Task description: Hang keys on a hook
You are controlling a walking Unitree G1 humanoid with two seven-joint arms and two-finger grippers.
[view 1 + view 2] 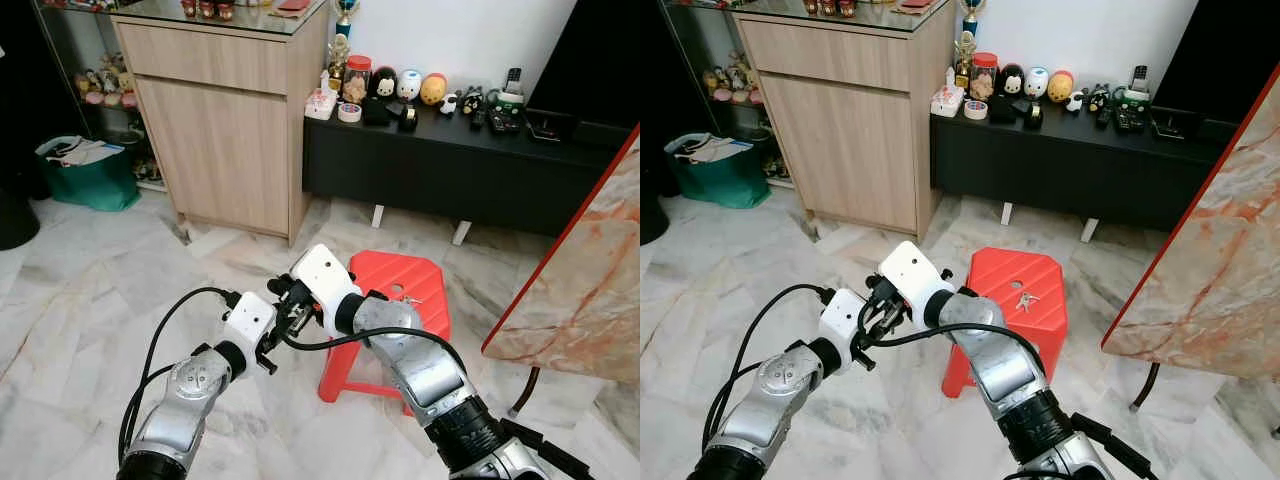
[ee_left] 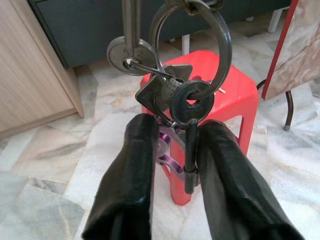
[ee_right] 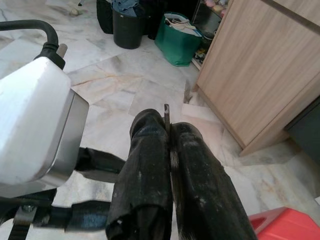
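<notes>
Keys (image 2: pixel 172 95): bunch on a large ring, several flat keys plus a purple metal hook, held up in mid-air between the two grippers, above the floor and just beside the red stool (image 1: pixel 400 300).

Left gripper (image 2: pixel 172 165): fingers part-open, one dark key shank and the purple hook lying between them; looks like light contact w/ the bunch, not a firm clamp.

Right gripper (image 3: pixel 169 150): fingers pressed nearly together on a thin metal edge, most likely a key or the ring seen edge-on. So clenched on the keys.

Step (judgement): getting the bunch onto the purple hook between the grippers. Which arm ends up carrying it, can't tell.

The hook is right here, at the left gripper's fingers. Surroundings: wooden cabinet (image 1: pixel 225 120), low black console (image 1: pixel 450 160) w/ figurines, marble tabletop (image 1: pixel 590 280) at robot's right, green bag (image 1: pixel 85 175) far left.

Next (judgement): settle grip w/ one gripper so the ring hangs free and open, release the other, then turn/walk to find the hook.
</notes>
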